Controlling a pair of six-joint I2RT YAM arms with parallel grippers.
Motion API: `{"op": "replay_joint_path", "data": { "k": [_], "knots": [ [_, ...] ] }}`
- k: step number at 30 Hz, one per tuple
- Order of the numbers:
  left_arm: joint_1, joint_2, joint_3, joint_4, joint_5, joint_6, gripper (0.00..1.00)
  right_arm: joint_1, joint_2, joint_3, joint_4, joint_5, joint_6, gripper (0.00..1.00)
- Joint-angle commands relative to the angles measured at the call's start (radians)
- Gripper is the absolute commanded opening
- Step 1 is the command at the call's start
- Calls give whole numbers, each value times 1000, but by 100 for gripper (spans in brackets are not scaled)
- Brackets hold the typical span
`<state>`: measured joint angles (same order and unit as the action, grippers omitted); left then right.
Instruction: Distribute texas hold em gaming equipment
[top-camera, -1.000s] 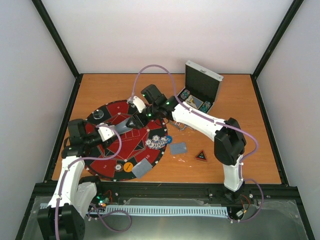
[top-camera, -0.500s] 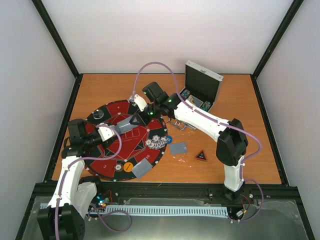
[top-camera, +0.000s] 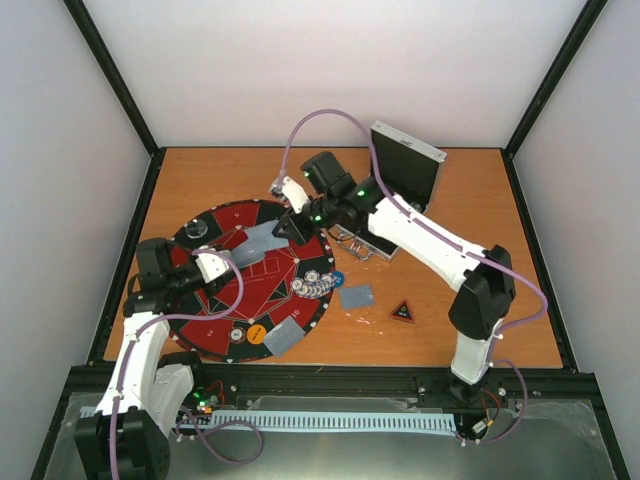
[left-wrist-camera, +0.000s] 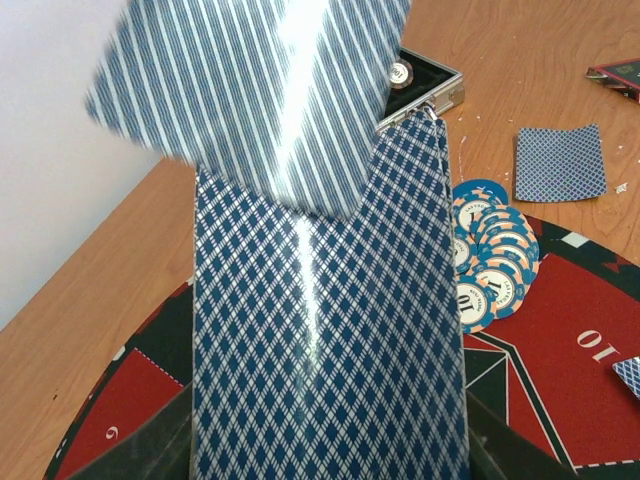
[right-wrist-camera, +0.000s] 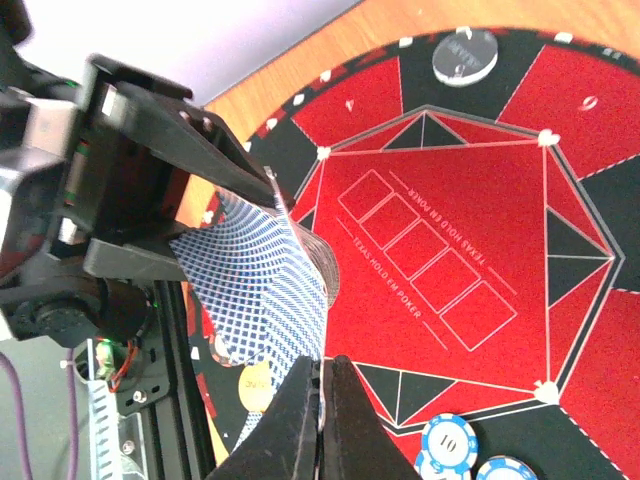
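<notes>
Swinging back from the middle of the mat (top-camera: 262, 292) toward its far right rim over the last second, and closing the right claw (right-wrist-camera: 320, 395) from wide to fully pinched on the edge of a single card (left-wrist-camera: 250, 90).

Gripping the deck (left-wrist-camera: 330, 330) narrowly by its long sides with the left claw (top-camera: 225, 264), low over the mat, near its middle. Aiming the deck's long axis across the mat toward the case (top-camera: 405, 165), which is standing open beyond the mat's far right rim.

Holding the single card back-up and tilted over the deck's far end; blurring in the left wrist view, so not showing whether the two are touching.

Leaving the clear disc (top-camera: 198, 230) on the mat's far left rim, well apart from both claws. Crowding the mat's right rim with overlapping poker chips (top-camera: 318, 283), with a loose card (top-camera: 356, 295) just off that rim and the triangle marker (top-camera: 403, 312) further right.

Showing bare table (top-camera: 500, 300) wood right of the marker and beyond the mat's far rim.
</notes>
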<state>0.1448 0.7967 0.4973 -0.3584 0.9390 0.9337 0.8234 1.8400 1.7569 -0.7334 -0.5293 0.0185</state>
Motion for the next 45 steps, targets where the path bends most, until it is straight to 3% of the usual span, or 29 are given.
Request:
{"op": "replay_joint_path", "data": {
  "k": [1,6,11,17,23,39,41,45],
  "knots": [
    [-5,-1,-2,30,35,4,44,-52,-120,-6,4,-75,5,3],
    [-7,-2,-9,41,43,-9,44,-208,-259,-142,-3,-117,42,3],
    [-7,-5,-16,44,42,-20,44,-392,-335,-451,-74,-148,18,3],
    [-7,-5,-21,50,39,-28,44,-440,-282,-698,-34,-311,-51,3],
    [-7,-8,-20,44,33,-33,44,-443,-167,-718,0,-282,-59,3],
    [-7,-5,-28,71,31,-26,44,-466,-66,-685,-75,-133,-61,3],
    [-7,-5,-26,73,30,-26,44,-466,-65,-670,-85,-109,-62,12],
    [-7,-4,-20,69,24,-25,44,-466,-104,-623,-113,32,-36,57]
  ]
}}
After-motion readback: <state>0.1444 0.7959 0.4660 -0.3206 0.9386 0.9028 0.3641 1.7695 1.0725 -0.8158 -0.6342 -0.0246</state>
